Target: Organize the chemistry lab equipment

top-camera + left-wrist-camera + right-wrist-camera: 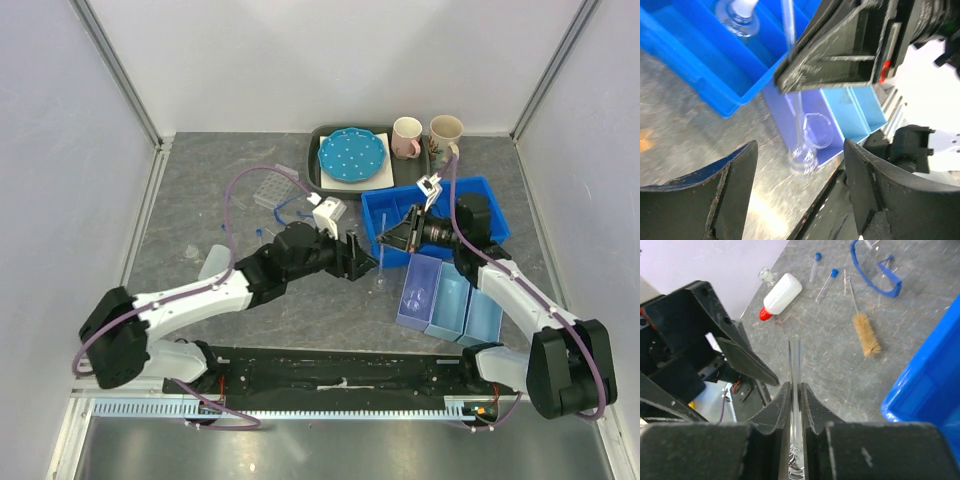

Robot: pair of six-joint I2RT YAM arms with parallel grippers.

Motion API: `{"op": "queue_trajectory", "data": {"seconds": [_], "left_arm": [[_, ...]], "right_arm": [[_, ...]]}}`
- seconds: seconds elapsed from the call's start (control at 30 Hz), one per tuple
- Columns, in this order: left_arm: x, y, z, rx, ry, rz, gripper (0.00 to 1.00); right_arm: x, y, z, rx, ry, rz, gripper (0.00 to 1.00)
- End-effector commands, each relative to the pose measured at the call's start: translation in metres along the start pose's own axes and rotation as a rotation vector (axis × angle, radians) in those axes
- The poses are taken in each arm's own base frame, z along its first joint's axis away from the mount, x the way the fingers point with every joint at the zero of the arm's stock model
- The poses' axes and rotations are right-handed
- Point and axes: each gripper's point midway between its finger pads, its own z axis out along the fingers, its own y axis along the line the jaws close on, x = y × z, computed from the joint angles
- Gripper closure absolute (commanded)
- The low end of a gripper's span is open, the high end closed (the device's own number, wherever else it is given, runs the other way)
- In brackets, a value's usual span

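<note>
My right gripper (795, 387) is shut on the thin neck of a long-necked clear flask (795, 360). In the left wrist view the flask's round bulb (802, 160) hangs well above the table beside the purple bin (785, 112). My left gripper (800, 145) is open and empty, its fingers clear of the bulb. In the top view the two grippers meet at mid-table, left (362, 255) and right (388, 243). Another clear flask (740, 20) lies in the big blue bin (700, 65). The red-capped bottle (782, 295), two blue-capped tubes (827, 282), a tube brush (865, 332) and a small flask (767, 275) lie on the table.
Purple and light-blue bins (450, 300) stand in a row at the right front, the blue bin (440, 215) behind them. A dark tray (318, 170) with the dotted blue plate (351, 155) and two mugs (407, 137) is at the back. The clear rack (272, 190) and blue safety glasses (875, 270) lie left of centre.
</note>
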Motion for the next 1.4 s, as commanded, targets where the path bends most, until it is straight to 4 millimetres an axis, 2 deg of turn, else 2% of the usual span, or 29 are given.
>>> {"op": "queue_trajectory", "data": {"seconds": [0.0,0.03,0.07,0.1,0.13,0.17,0.23,0.27,0.33,0.37,0.43,0.53,0.63,0.73,0.93,1.07,1.1,1.17,1.2,1.37], "left_arm": [[-0.021,0.033,-0.044,-0.176,0.044,0.189,0.24],[-0.036,0.044,-0.060,-0.211,0.030,0.232,0.23],[-0.042,0.051,-0.070,-0.240,0.033,0.252,0.21],[-0.041,0.067,-0.085,-0.313,0.073,0.266,0.21],[-0.059,0.078,-0.105,-0.357,0.039,0.307,0.20],[-0.064,0.086,-0.117,-0.393,0.041,0.325,0.16],[-0.071,0.106,-0.144,-0.487,0.051,0.388,0.10],[-0.077,0.105,-0.157,-0.504,0.023,0.415,0.05],[-0.071,0.119,-0.170,-0.570,0.037,0.459,0.02],[-0.064,0.124,-0.176,-0.585,0.038,0.462,0.01],[-0.061,0.130,-0.182,-0.614,0.015,0.453,0.01],[-0.059,0.124,-0.185,-0.580,-0.020,0.438,0.01],[-0.062,0.125,-0.194,-0.609,-0.056,0.442,0.01],[-0.063,0.124,-0.198,-0.607,-0.075,0.443,0.02],[-0.066,0.122,-0.204,-0.607,-0.105,0.451,0.02],[-0.069,0.119,-0.206,-0.603,-0.119,0.454,0.03],[-0.068,0.120,-0.206,-0.604,-0.116,0.454,0.03],[-0.068,0.120,-0.205,-0.601,-0.117,0.454,0.03],[-0.068,0.120,-0.205,-0.601,-0.117,0.454,0.03],[-0.066,0.122,-0.204,-0.607,-0.111,0.453,0.03]], "right_arm": [[-0.040,0.006,-0.004,0.065,-0.057,-0.218,0.84],[-0.044,0.002,-0.004,0.093,-0.060,-0.230,0.85],[-0.059,0.006,-0.004,0.103,-0.082,-0.259,0.84],[-0.065,0.001,-0.001,0.121,-0.079,-0.269,0.84],[-0.069,-0.004,0.000,0.148,-0.069,-0.267,0.84],[-0.090,-0.002,0.000,0.177,-0.096,-0.319,0.83],[-0.094,-0.018,0.006,0.229,-0.056,-0.301,0.83],[-0.106,-0.028,0.009,0.269,-0.065,-0.315,0.82],[-0.112,-0.039,0.012,0.315,-0.062,-0.328,0.82],[-0.119,-0.053,0.015,0.367,-0.060,-0.355,0.82],[-0.121,-0.067,0.019,0.417,-0.042,-0.373,0.82],[-0.124,-0.096,0.026,0.495,-0.001,-0.385,0.82],[-0.117,-0.122,0.034,0.536,0.051,-0.364,0.81],[-0.097,-0.151,0.042,0.570,0.116,-0.329,0.81],[-0.070,-0.176,0.047,0.593,0.215,-0.303,0.77],[-0.060,-0.182,0.049,0.590,0.258,-0.299,0.72],[-0.062,-0.182,0.049,0.588,0.257,-0.301,0.67],[-0.066,-0.177,0.048,0.575,0.252,-0.312,0.62],[-0.069,-0.173,0.049,0.569,0.246,-0.323,0.55],[-0.091,-0.148,0.039,0.557,0.216,-0.410,0.44]]}}
